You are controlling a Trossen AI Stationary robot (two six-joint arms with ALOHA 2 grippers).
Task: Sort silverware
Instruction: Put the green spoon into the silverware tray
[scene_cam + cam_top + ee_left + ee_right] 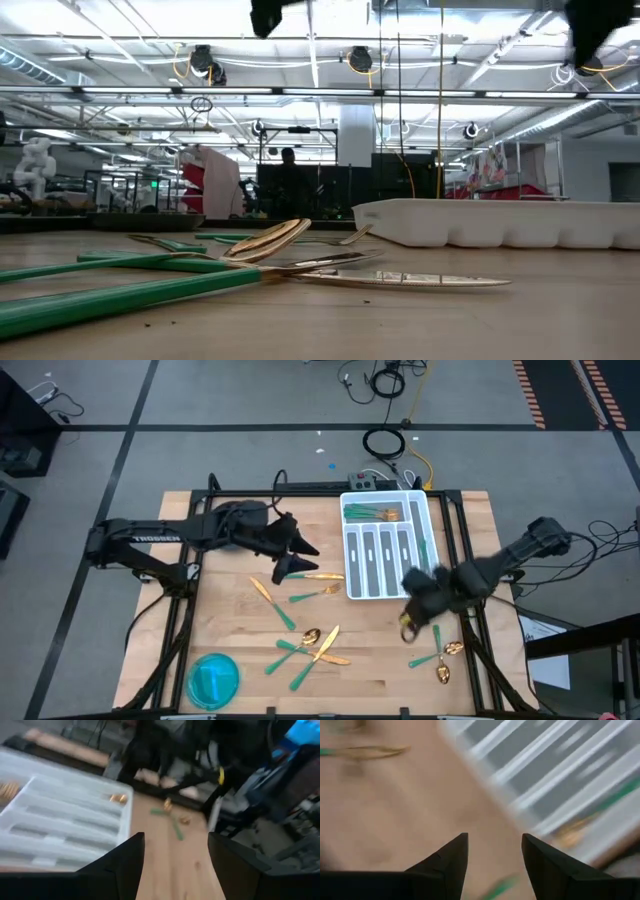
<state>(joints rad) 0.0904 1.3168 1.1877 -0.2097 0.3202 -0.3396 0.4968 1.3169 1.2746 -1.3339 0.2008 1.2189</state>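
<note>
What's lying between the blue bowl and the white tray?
In the high view, loose silverware lies on bare wood between the blue bowl and the white tray.

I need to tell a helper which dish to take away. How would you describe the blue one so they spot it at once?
Start at the wooden table seen from above and go to its near left corner, on the left arm's side. There sits a round, see-through blue bowl, apart from the scattered silverware. It is the only blue thing there; the white tray is rectangular.
</note>
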